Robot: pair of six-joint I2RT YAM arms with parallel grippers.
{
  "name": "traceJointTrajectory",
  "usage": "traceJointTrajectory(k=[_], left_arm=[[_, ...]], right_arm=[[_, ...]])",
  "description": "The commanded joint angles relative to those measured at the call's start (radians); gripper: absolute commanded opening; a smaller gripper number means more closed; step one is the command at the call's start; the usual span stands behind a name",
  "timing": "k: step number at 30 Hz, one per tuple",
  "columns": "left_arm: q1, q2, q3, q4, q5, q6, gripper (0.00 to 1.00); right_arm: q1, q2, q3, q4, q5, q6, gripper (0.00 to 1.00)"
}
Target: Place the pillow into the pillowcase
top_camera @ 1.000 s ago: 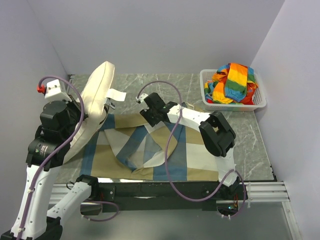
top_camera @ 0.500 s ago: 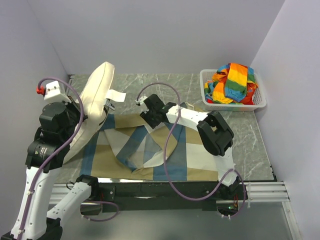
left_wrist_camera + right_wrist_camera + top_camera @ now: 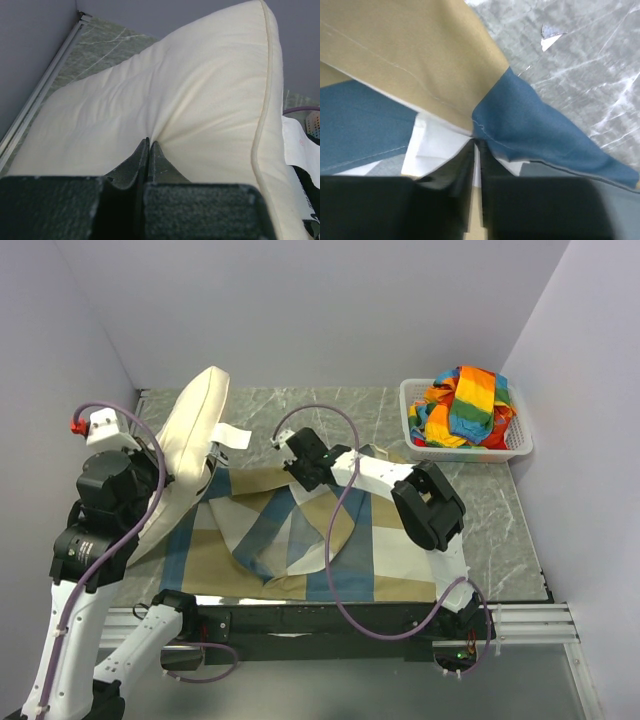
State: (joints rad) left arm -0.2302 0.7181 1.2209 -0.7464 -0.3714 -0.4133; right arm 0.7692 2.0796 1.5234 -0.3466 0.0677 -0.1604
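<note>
Holding the pillow tilted up on the left, my left gripper pinched shut on its soft face; light, squashy, I'd regrip nearer the seam. My right gripper is nipped on the far edge of the pillowcase, spread between the arms; limp, slippy cloth.

Cream-white rectangular pillow: plain woven cloth, matt, softly creased, corded seam.
Blue, tan and off-white block-patterned pillowcase: thin smooth cloth, matt (stitching shows along hems).
Grey veined worktop: stone-look, faint sheen.
White lattice basket, worktop's far right corner: smooth plastic.
Rainbow-striped cloth inside: soft matt fabric.
</note>
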Motion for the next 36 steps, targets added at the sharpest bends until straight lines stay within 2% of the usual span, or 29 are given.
traceJointTrajectory(k=[1,2,10,14,15,16,18,19,24,30,34,36], left_arm=[[0.003,-0.023,0.014,0.093,-0.023,0.001,0.01],[0.003,-0.025,0.014,0.091,-0.024,0.001,0.01],[0.003,-0.032,0.017,0.082,-0.021,0.002,0.01],[0.003,-0.042,0.015,0.075,-0.014,0.004,0.01],[0.003,-0.043,0.015,0.07,-0.017,0.002,0.01],[0.003,-0.046,0.015,0.061,-0.018,0.002,0.01],[0.003,-0.055,0.011,0.061,-0.017,0.001,0.01],[0.003,-0.057,0.009,0.062,-0.017,-0.001,0.01],[0.003,-0.06,0.012,0.056,-0.009,-0.007,0.01],[0.003,-0.068,0.012,0.053,-0.009,-0.007,0.01],[0.003,-0.071,0.011,0.048,-0.011,-0.007,0.01],[0.003,-0.072,0.011,0.048,-0.014,-0.007,0.01]], right_arm=[[-0.007,0.014,0.08,0.006,0.006,-0.021,0.04],[-0.01,0.016,0.084,0.003,-0.002,-0.022,0.0],[-0.027,0.013,0.144,-0.015,-0.029,-0.027,0.0],[-0.036,0.051,0.237,-0.094,-0.061,-0.034,0.0],[-0.036,0.048,0.222,-0.095,-0.065,-0.039,0.04],[-0.038,0.024,0.201,-0.086,-0.084,-0.041,0.16],[-0.034,-0.004,0.131,-0.049,-0.117,-0.044,0.26],[-0.036,-0.024,0.112,-0.039,-0.13,-0.045,0.35],[-0.034,-0.042,0.038,-0.02,-0.163,-0.054,0.43],[-0.036,-0.047,0.004,0.017,-0.132,-0.057,0.46],[-0.036,-0.075,-0.023,0.038,-0.135,-0.064,0.55],[-0.034,-0.082,-0.038,0.046,-0.117,-0.064,0.56]])
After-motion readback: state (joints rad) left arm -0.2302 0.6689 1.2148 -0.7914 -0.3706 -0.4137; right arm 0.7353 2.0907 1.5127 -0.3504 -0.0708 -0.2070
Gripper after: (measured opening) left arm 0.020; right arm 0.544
